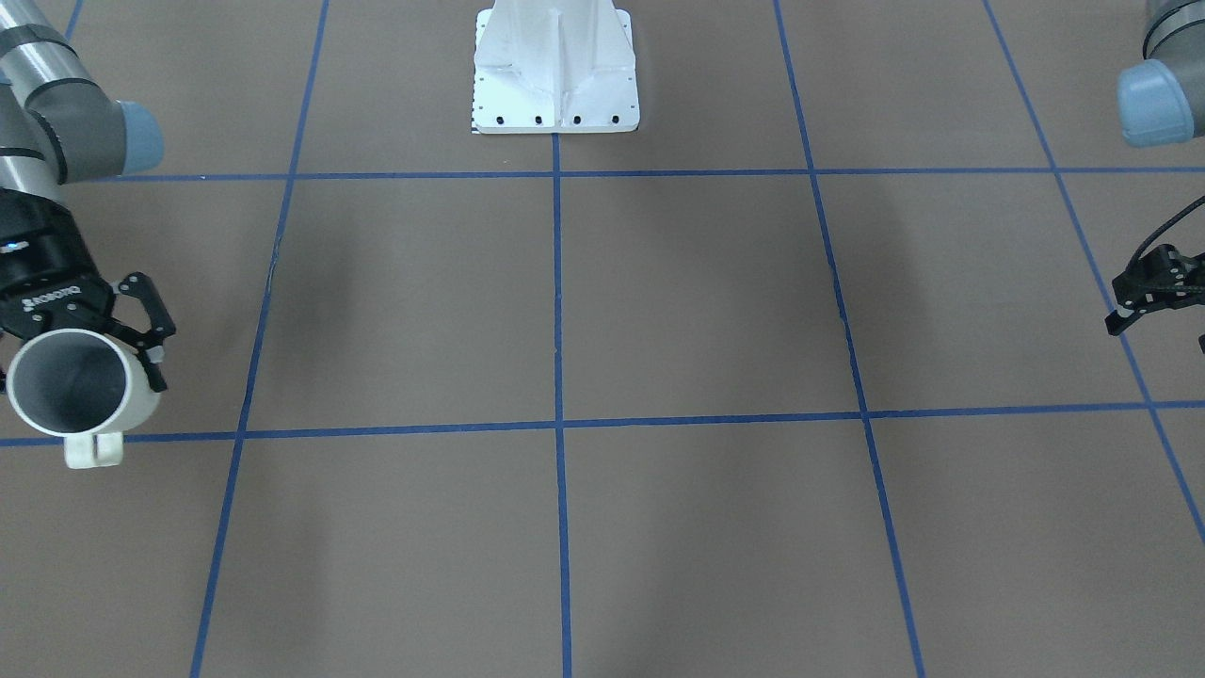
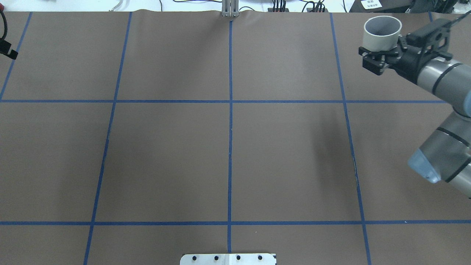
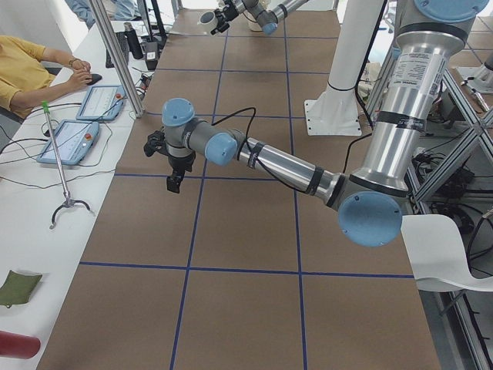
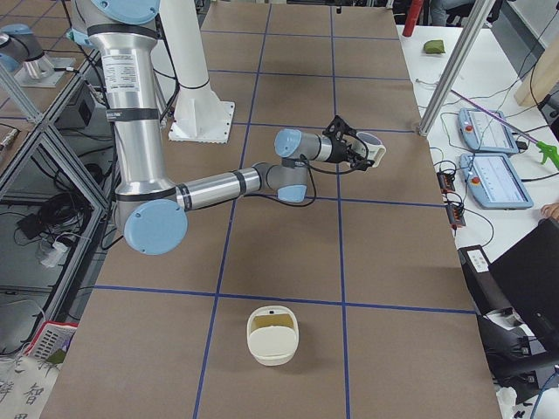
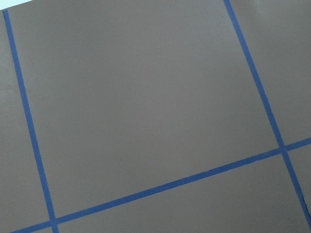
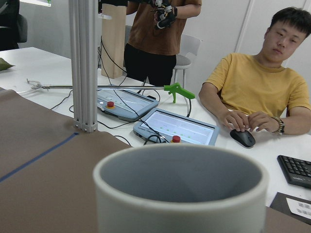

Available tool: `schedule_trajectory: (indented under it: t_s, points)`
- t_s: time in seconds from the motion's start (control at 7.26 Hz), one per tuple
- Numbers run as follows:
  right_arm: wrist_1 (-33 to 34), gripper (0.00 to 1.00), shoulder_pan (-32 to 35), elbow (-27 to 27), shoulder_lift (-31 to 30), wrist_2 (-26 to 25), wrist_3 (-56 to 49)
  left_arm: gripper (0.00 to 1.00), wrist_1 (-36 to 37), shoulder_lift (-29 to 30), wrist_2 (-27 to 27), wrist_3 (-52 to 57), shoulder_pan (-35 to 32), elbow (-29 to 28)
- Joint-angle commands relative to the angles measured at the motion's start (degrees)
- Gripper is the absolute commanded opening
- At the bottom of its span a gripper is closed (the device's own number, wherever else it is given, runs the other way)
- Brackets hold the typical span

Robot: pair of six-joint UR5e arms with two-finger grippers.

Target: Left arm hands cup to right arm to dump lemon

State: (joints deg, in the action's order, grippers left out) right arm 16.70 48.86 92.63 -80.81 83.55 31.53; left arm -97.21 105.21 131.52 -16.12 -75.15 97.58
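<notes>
My right gripper [image 2: 381,53], lettered ROBOTIQ, is shut on the white cup [image 2: 382,35] and holds it upright above the table's far right part. In the front view the cup [image 1: 71,381] shows a grey, empty inside, with its handle [image 1: 94,450] facing away from the robot. The cup rim fills the lower middle of the right wrist view [image 6: 180,194]. My left gripper [image 1: 1144,301] hangs empty at the table's far left and is cut by the frame edge, but its jaws are open. No lemon shows on the table.
A white bowl [image 4: 272,336] stands on the table's right end, with a yellowish patch inside that I cannot identify. The white robot base [image 1: 555,75] stands mid-table on the robot's side. An aluminium post [image 6: 85,63], tablets [image 4: 493,179] and operators are beyond the far edge.
</notes>
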Motion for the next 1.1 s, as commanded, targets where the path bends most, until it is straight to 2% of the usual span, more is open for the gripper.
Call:
schedule_trajectory:
  t_s: [0.0, 0.14, 0.41, 0.55, 0.69, 0.96]
  points:
    - [0.0, 0.00, -8.0, -5.6, 8.6, -8.1, -4.3, 1.00, -2.8, 4.6, 0.0, -10.3, 4.4, -0.5]
    - [-0.5, 0.00, -11.1, -7.0, 11.2, -11.9, -4.7, 1.00, -3.0, 7.7, 0.0, -17.5, 6.4, -0.4]
    - [-0.4, 0.00, -12.7, -7.3, 13.2, -12.6, -4.7, 1.00, -5.0, 13.2, 0.1, -32.6, 10.8, -0.3]
    - [-0.3, 0.00, -14.5, -8.3, 14.8, -16.9, -4.6, 1.00, -4.9, 18.0, 0.0, -40.8, 12.7, -0.5]
    - [-0.2, 0.00, -15.9, -11.0, 17.9, -19.5, -4.6, 1.00, -5.0, 21.1, -0.2, -46.1, 14.9, -0.6]
    - [0.3, 0.00, -16.2, -15.5, 22.0, -20.4, -5.0, 1.00, -5.0, 25.2, -0.6, -49.4, 17.2, -3.3]
